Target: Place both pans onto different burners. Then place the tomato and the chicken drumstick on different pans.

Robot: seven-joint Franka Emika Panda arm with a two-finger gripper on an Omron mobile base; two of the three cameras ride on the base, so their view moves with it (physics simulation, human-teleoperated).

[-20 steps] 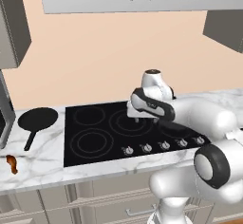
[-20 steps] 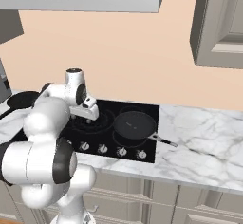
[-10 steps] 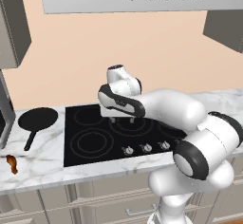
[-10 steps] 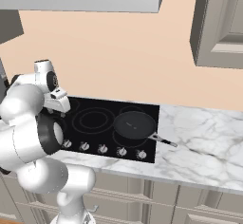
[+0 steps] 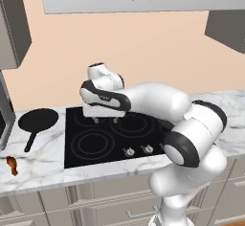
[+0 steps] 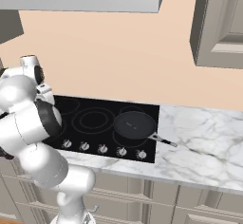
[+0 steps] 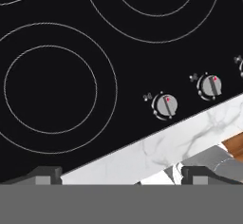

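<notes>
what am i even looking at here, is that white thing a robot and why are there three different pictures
Yes: it is a white robot arm in a simulated kitchen, ending in a two-finger gripper. Two pictures come from cameras riding on its base, one behind it to the left and one to the right, so they show the same counter from two sides. The third comes from a camera on the hand, looking down at the black cooktop with its ring-marked burners and silver knobs. One black pan sits on a burner. The other pan lies on the marble counter, left of the cooktop, with a chicken drumstick nearer the front edge. The gripper is open and holds nothing.
</notes>
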